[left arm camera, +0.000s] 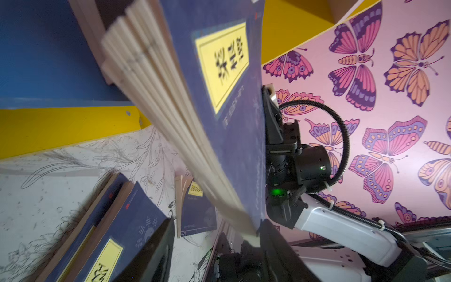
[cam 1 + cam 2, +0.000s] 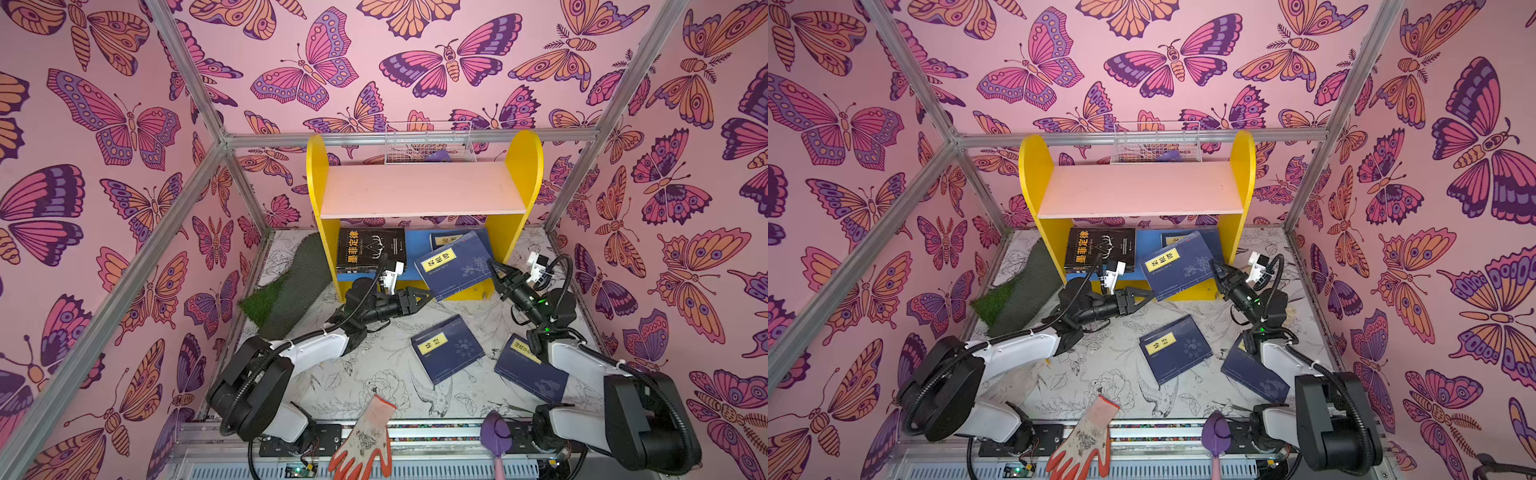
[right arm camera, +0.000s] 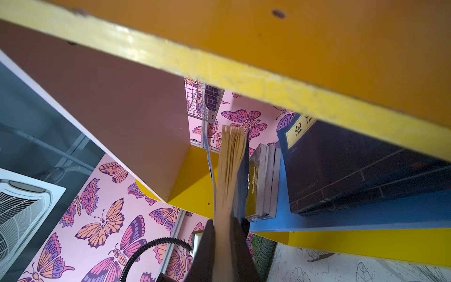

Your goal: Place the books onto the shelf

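One table (image 2: pixel 365 374), flower-printed all over. At its far edge one shelf (image 2: pixel 521 166): two yellow sides, one pink board (image 2: pixel 424 189) on top, one blue board (image 2: pixel 415 246) below. Behind the shelf, one wire basket (image 2: pixel 430 145). Toward the table's far left corner, just beside the shelf's left side, one strip of turf (image 2: pixel 291 286).

Nine books in all, counting by both top views and both wrist views. Three dark books (image 2: pixel 370 249) stacked flat at the left end of the blue board, three spines plain in the right wrist view (image 3: pixel 262 180). Six navy books (image 2: pixel 1175 349), with yellow labels:
- two back books stacked flat at the board's right rear, largely covered
- one held book (image 2: pixel 455 266) tilted, overhanging the board's front edge, pages fanning apart in the left wrist view
- two middle books stacked flat mid-table
- one right book (image 2: pixel 525 370) flat toward the table's right edge, partly under the right arm (image 2: pixel 582 365)

At the near edge, one glove (image 2: pixel 365 440) and one purple trowel (image 2: pixel 496 432).

Two grippers. Right gripper (image 2: pixel 494 268) clamped tight on the held book's right margin, pages pinched between both fingers (image 3: pixel 207 246). Left gripper (image 2: pixel 426 298) well parted, gripping nothing for certain. In the left wrist view, the held book's lower corner between its fingers (image 1: pixel 156 246), contact unclear.
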`<action>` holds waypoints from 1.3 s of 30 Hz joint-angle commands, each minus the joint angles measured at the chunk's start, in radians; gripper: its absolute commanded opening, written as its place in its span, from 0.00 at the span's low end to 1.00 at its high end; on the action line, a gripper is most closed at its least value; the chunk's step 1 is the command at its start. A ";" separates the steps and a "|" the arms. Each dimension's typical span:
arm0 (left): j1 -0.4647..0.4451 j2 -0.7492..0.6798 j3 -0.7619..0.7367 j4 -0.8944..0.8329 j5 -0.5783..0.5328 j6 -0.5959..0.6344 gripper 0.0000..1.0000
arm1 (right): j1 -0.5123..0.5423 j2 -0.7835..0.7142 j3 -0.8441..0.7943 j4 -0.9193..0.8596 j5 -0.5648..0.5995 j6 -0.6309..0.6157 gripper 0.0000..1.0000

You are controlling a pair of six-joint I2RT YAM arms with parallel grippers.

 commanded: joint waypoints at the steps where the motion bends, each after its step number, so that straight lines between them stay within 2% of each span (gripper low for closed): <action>1: -0.008 0.030 0.010 0.157 0.028 -0.040 0.58 | 0.008 -0.038 0.013 0.031 -0.022 -0.023 0.00; 4: -0.018 0.057 0.037 0.167 0.028 -0.049 0.53 | 0.020 -0.053 0.015 0.004 -0.021 -0.049 0.00; 6: -0.025 0.073 0.058 0.169 0.032 -0.053 0.43 | 0.028 -0.057 0.011 -0.004 -0.016 -0.056 0.00; 10: -0.033 0.089 0.081 0.171 0.022 -0.062 0.15 | 0.035 -0.057 0.006 -0.009 -0.013 -0.058 0.00; 14: -0.034 0.084 0.070 0.171 -0.011 -0.072 0.01 | 0.036 -0.065 0.005 -0.031 -0.013 -0.074 0.00; 19: -0.033 0.038 0.068 0.075 -0.092 -0.034 0.00 | 0.038 -0.097 0.014 -0.136 -0.017 -0.132 0.00; 20: -0.034 0.020 0.074 0.037 -0.119 -0.010 0.00 | 0.041 -0.107 0.021 -0.183 -0.017 -0.156 0.02; 21: -0.033 0.000 0.093 -0.047 -0.145 0.025 0.00 | 0.042 -0.128 0.027 -0.243 -0.006 -0.184 0.10; 23: -0.033 -0.023 0.172 -0.230 -0.175 0.117 0.00 | 0.041 -0.174 0.032 -0.366 0.039 -0.232 0.32; 25: -0.031 -0.020 0.282 -0.428 -0.188 0.223 0.00 | 0.041 -0.238 0.044 -0.537 0.111 -0.300 0.42; 27: -0.013 0.013 0.376 -0.527 -0.153 0.269 0.00 | 0.041 -0.293 0.049 -0.706 0.198 -0.347 0.43; 31: 0.037 0.119 0.529 -0.633 -0.040 0.288 0.00 | 0.039 -0.357 0.007 -0.832 0.336 -0.355 0.43; 35: 0.063 0.242 0.681 -0.706 0.077 0.320 0.00 | 0.041 -0.351 0.026 -0.942 0.311 -0.397 0.41; 39: 0.063 0.332 0.793 -0.738 0.145 0.343 0.00 | 0.040 -0.358 0.033 -0.972 0.285 -0.430 0.41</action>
